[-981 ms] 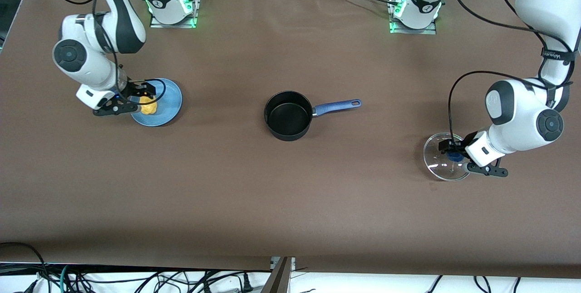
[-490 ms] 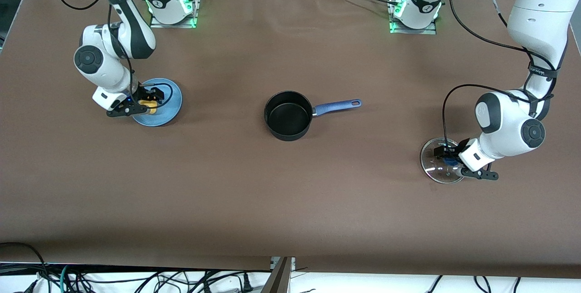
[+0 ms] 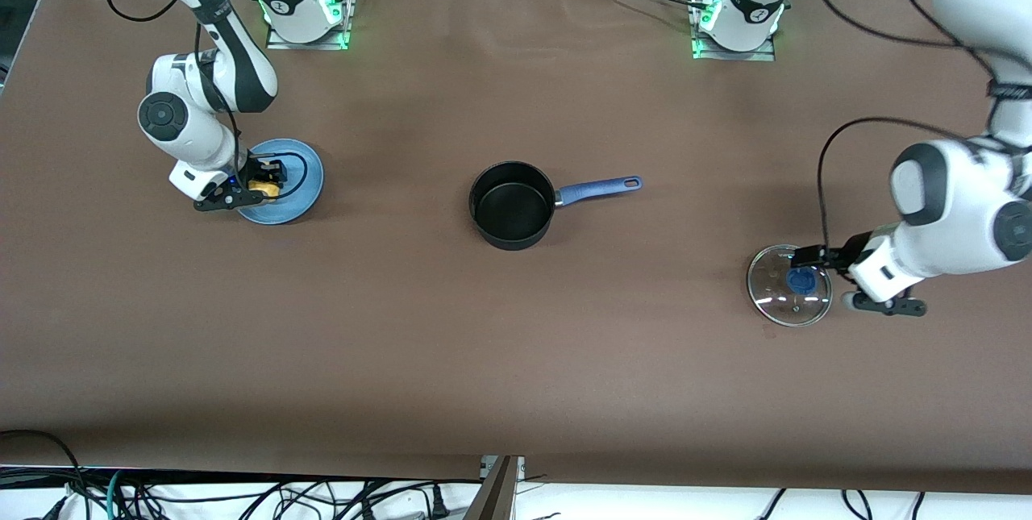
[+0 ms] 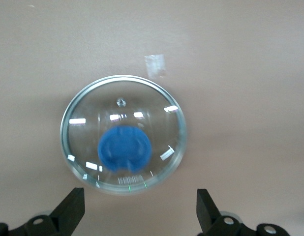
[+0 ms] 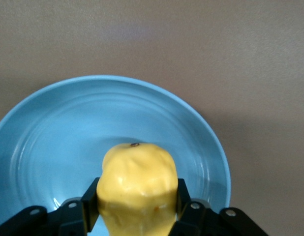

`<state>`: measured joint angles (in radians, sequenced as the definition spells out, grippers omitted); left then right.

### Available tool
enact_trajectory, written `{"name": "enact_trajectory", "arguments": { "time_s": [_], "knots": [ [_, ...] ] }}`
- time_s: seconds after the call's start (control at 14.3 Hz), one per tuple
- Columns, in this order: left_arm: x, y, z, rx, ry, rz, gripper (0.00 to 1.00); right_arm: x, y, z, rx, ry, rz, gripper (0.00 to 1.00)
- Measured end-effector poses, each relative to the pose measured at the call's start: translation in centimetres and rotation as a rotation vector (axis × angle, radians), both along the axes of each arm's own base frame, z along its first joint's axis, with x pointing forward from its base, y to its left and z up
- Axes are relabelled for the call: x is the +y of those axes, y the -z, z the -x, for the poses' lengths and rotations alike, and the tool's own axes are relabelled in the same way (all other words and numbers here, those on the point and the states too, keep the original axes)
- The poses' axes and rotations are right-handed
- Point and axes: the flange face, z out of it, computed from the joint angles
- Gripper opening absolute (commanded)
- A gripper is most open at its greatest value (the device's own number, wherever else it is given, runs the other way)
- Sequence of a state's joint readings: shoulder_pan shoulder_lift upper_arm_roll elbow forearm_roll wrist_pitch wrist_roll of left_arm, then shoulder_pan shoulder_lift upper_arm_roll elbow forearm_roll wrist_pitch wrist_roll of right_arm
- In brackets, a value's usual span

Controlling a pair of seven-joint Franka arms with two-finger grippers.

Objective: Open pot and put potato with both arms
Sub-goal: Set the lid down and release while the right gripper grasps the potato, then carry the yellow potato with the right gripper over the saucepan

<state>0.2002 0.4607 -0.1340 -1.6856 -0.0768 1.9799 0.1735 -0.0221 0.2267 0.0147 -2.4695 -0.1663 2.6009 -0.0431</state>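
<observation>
- Pot [image 3: 513, 205] sits uncovered mid-table, its blue handle [image 3: 600, 188] pointing toward the left arm's end.
- Right gripper [image 5: 137, 204] pinches the potato [image 5: 137, 189] over the blue plate [image 5: 53, 142].
- Left gripper [image 4: 139, 211], fingers spread, hovers above the lid [image 4: 123, 133], which lies flat, knob up.

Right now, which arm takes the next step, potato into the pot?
Right. The right gripper is shut on the potato over the blue plate. The pot stands open. The left gripper is open above the glass lid resting on the table.
</observation>
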Motion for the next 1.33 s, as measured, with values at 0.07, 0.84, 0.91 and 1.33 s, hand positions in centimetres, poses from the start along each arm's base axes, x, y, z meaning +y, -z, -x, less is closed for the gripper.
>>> {"name": "enact_trajectory", "arguments": {
  "time_s": [0.07, 0.84, 0.91, 1.33],
  "knots": [
    [-0.6, -3.0, 0.0, 0.013, -0.003, -0.003, 1.0, 0.0, -0.1, -0.1, 0.002, -0.001, 0.001, 0.31],
    [-5.6, -25.4, 3.9, 0.002, -0.173, -0.097, 1.0, 15.6, -19.5, -8.0, 0.175, 0.053, -0.081, 0.31],
    [-5.4, -25.9, 4.2, -0.005, -0.179, -0.101, 1.0, 19.0, -20.4, -8.1, 0.169, 0.086, -0.106, 0.31],
    [-5.4, -26.1, 4.4, -0.005, -0.18, -0.104, 1.0, 38.7, -18.0, -9.3, 0.137, 0.34, -0.185, 0.31]
  ]
}}
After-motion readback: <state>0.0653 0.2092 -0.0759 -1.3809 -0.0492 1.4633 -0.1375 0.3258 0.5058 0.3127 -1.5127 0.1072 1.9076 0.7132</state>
